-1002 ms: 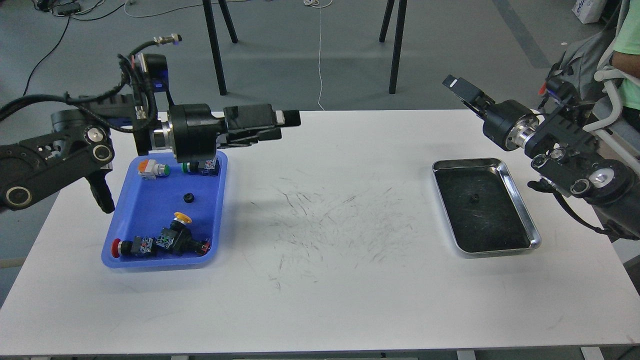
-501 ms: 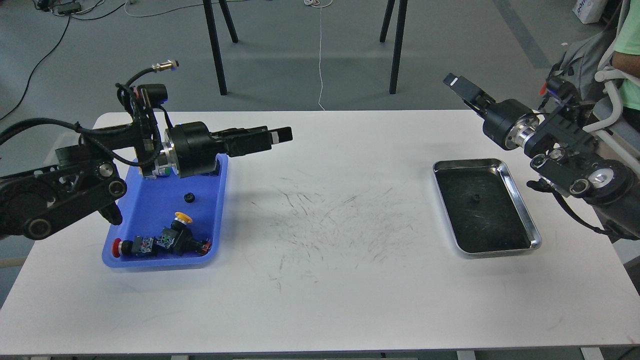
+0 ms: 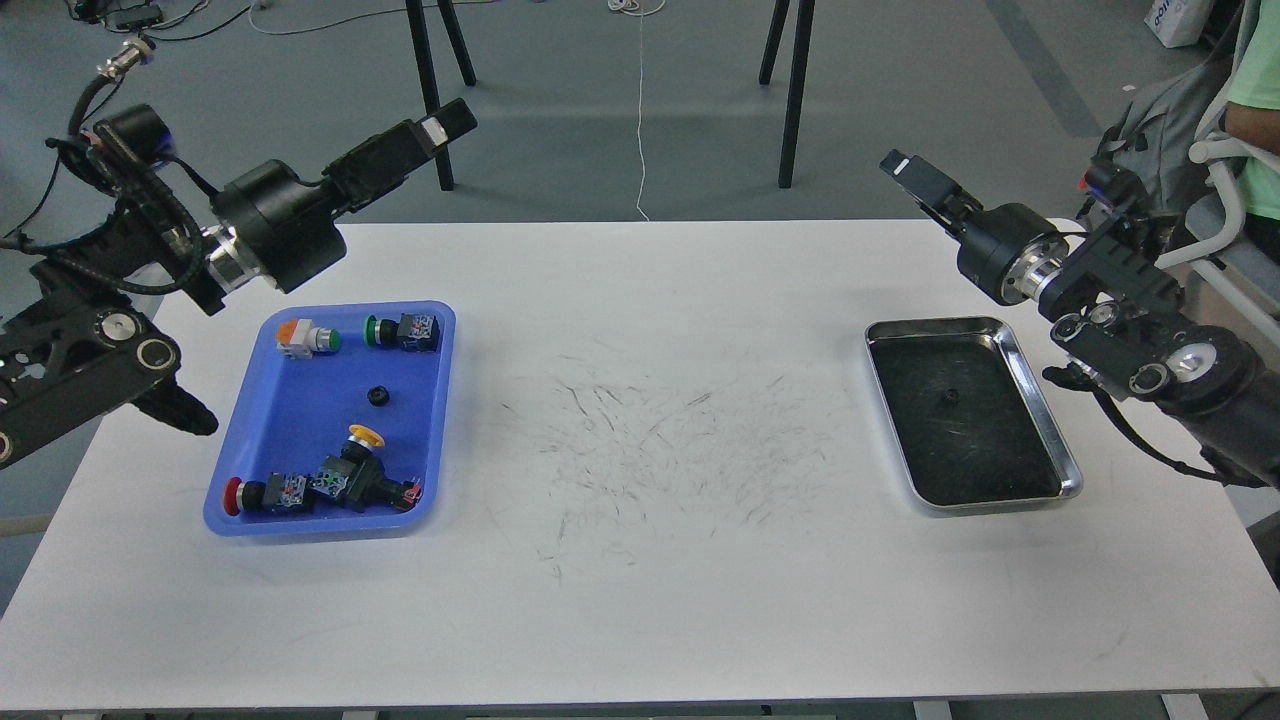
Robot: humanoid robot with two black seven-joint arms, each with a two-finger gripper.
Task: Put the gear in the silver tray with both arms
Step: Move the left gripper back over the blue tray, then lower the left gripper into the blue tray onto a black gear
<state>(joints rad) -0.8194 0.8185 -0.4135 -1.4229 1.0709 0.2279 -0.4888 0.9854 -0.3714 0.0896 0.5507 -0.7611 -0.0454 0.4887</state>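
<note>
Silver tray (image 3: 1046,420) nr table's rt edge, left gripper (image 3: 452,118), right gripper (image 3: 905,168), both raised, jaw state unclear

Both arms (image 3: 120,300) are matte black, built of thick rounded links with silver rings at the wrist joints and round silver-rimmed caps on the side plates. Loose black cables loop over the left arm, one ending in a silver threaded connector (image 3: 125,60) at 11 o'clock. The right arm (image 3: 1130,320) carries a small red-orange tab near its cable bundle at 2 o'clock.
</note>
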